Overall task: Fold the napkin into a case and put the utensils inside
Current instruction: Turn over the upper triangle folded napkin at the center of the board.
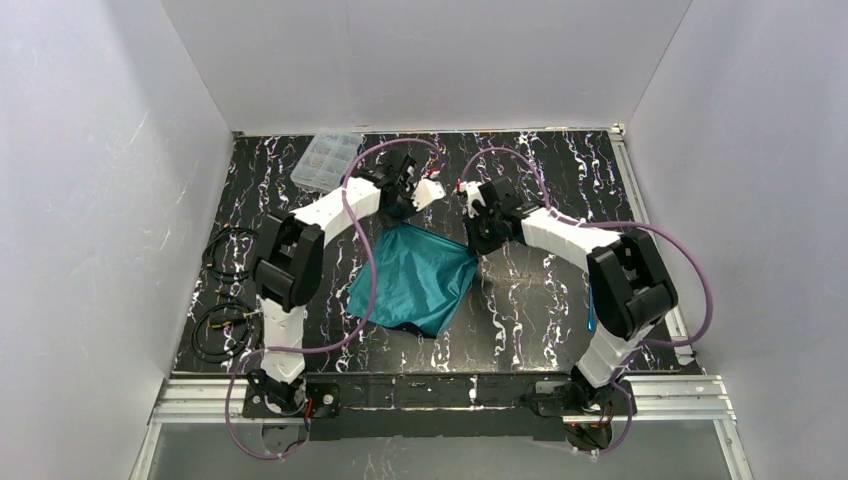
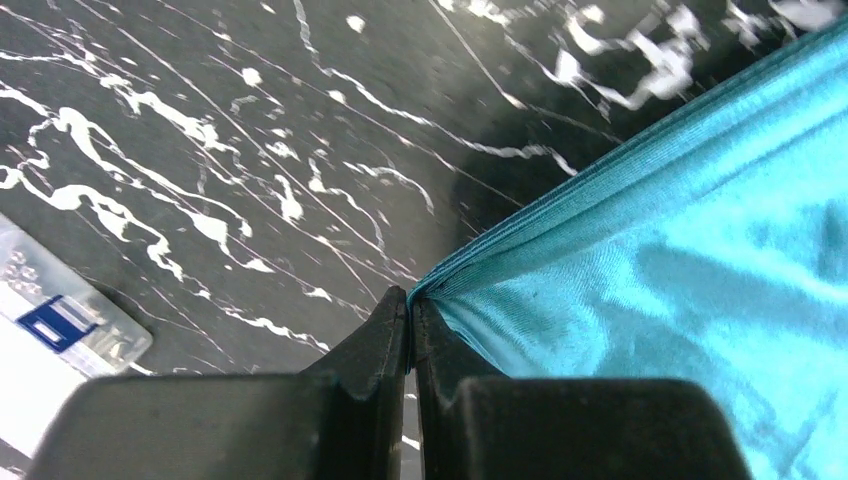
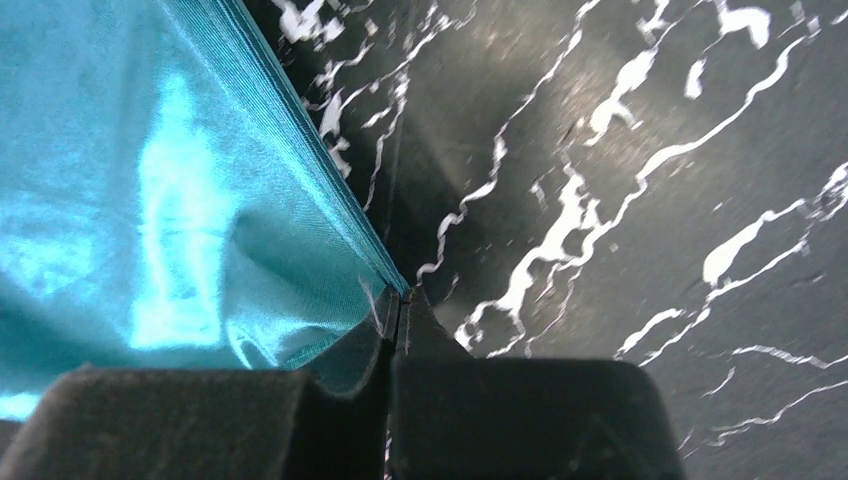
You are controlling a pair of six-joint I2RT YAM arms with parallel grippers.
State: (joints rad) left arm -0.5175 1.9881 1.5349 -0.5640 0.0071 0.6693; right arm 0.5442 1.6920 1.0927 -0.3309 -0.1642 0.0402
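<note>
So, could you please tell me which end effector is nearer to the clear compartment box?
Left. The left end effector, shut on one napkin corner, sits close to the box on its right; the right end effector grips another corner, farther right.

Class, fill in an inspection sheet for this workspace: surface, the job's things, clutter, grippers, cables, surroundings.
Surface: black marble-pattern tabletop with white veins.
Job's things: teal-green cloth napkin, its near part lying on the surface; utensils not made out.
Clutter: clear plastic compartment box, far left.
Grippers: left gripper and right gripper, jaws shut on the napkin's far corners.
Cables: purple cables along both arms; black coiled cables at the left edge.
Surroundings: white walls on three sides.
</note>
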